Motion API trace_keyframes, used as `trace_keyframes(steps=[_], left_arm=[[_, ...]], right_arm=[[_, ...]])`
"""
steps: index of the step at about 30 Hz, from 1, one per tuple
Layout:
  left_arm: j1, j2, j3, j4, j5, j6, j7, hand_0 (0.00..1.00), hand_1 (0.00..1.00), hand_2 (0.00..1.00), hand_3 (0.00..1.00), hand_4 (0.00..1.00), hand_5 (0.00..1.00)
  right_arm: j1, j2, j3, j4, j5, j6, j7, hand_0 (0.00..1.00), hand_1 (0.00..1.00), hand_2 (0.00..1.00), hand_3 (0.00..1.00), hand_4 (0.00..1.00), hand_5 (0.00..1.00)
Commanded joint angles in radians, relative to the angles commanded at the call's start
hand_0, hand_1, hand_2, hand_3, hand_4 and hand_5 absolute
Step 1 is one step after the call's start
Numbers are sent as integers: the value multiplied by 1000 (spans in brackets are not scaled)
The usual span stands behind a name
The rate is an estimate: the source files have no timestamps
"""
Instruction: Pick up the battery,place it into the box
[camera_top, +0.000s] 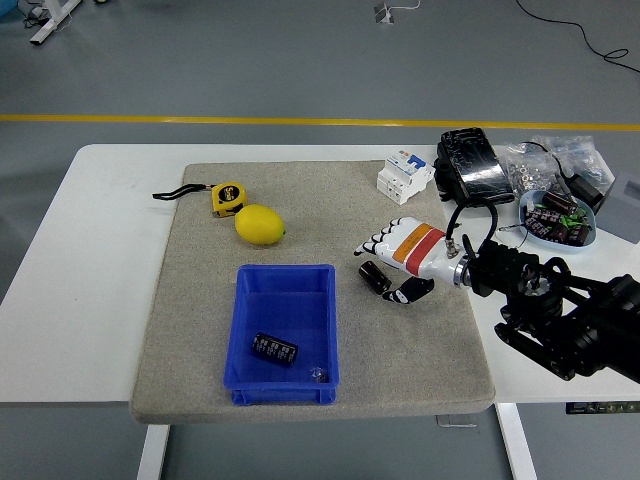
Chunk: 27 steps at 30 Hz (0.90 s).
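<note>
A black cylindrical battery lies on the grey mat just right of the blue box. My right hand reaches in from the right, its white fingers spread above the battery and the thumb below it. The hand is open, and I cannot tell if it touches the battery. A second black battery lies inside the box near its front, with a small shiny object in the front right corner. The left hand is out of view.
A lemon and a yellow tape measure lie on the mat behind the box. A white circuit breaker, a black pouch, plastic bags and a blue bowl of parts stand at the back right.
</note>
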Motion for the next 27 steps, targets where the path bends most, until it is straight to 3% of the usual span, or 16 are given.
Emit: trace_keyframes(steps=[7, 18, 19, 24, 25, 27], left_arm=[[-10, 1, -1, 0, 5, 2, 0, 553, 558, 626, 584, 634, 603], [-8, 1, -10, -1, 22, 0, 5, 556, 559, 625, 584, 634, 603], [-9, 1, -11, -1, 24, -1, 5, 556, 559, 627, 584, 634, 601], [-11, 1, -10, -2, 26, -1, 6, 556, 559, 627, 584, 634, 601], [-11, 1, -10, -2, 26, -1, 7, 556, 559, 629, 584, 635, 602], [-14, 1, -9, -3, 26, -2, 7, 556, 559, 629, 584, 635, 602]], right_arm=[[-6, -1, 11, -14, 5, 14, 7, 624, 657, 736, 802, 833, 316], [-9, 30, 42, -36, -31, 45, 20, 615, 654, 729, 773, 811, 319], [-10, 32, 44, -38, -33, 46, 20, 576, 635, 702, 691, 788, 327], [-12, 37, 49, -50, -36, 45, 22, 576, 635, 702, 691, 788, 327], [-12, 37, 49, -52, -35, 45, 22, 523, 587, 646, 620, 757, 327], [-12, 36, 50, -57, -34, 45, 20, 523, 587, 646, 620, 757, 327]])
